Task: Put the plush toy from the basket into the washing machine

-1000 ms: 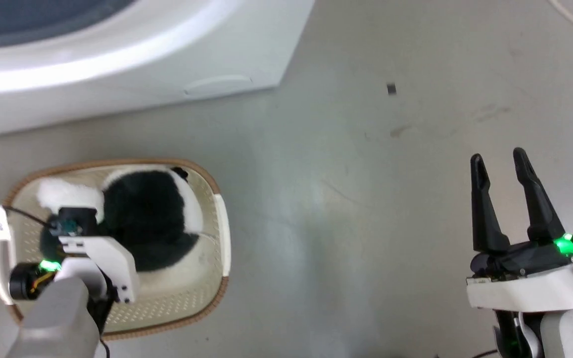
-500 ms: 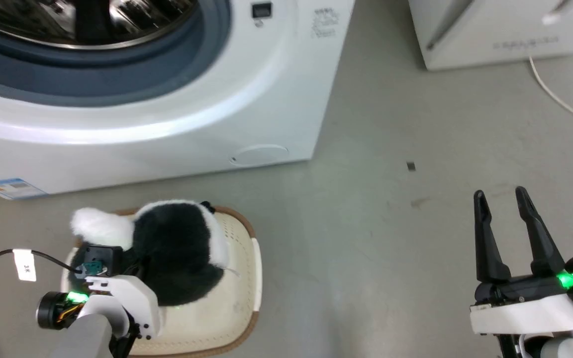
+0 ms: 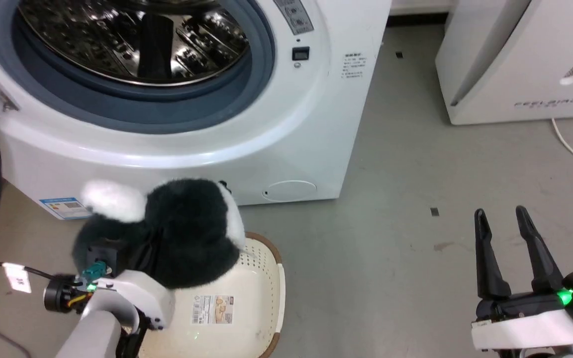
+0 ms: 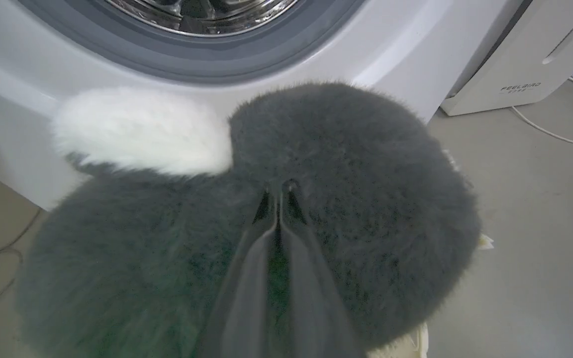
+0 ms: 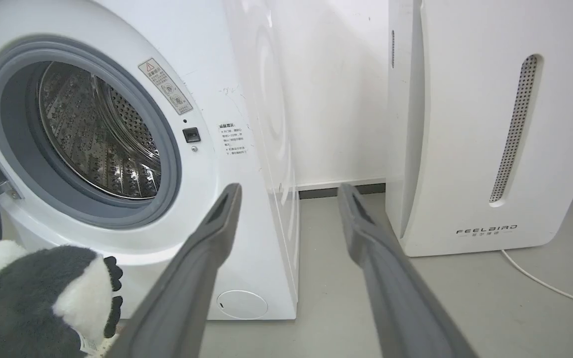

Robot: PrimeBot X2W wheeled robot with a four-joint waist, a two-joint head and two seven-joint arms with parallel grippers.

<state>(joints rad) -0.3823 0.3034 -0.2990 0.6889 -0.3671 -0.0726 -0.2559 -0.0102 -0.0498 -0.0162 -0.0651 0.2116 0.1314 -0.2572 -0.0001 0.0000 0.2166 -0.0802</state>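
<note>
Left gripper (image 4: 279, 194): fingers pinching shut on fur of plush toy (image 3: 187, 233), which is hanging above basket (image 3: 280, 293), below washing machine (image 3: 306, 129) opening. Right gripper (image 3: 504, 226): standing open, empty. Risk: thin fur pinch slipping; toy snagging on door seal (image 3: 142, 113).

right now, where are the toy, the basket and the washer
toy (image 3: 187, 233), head view, on its black fur
basket (image 3: 254, 278), head view, on its perforated inner wall
washer (image 3: 291, 144), head view, on the white front below the door opening
</note>
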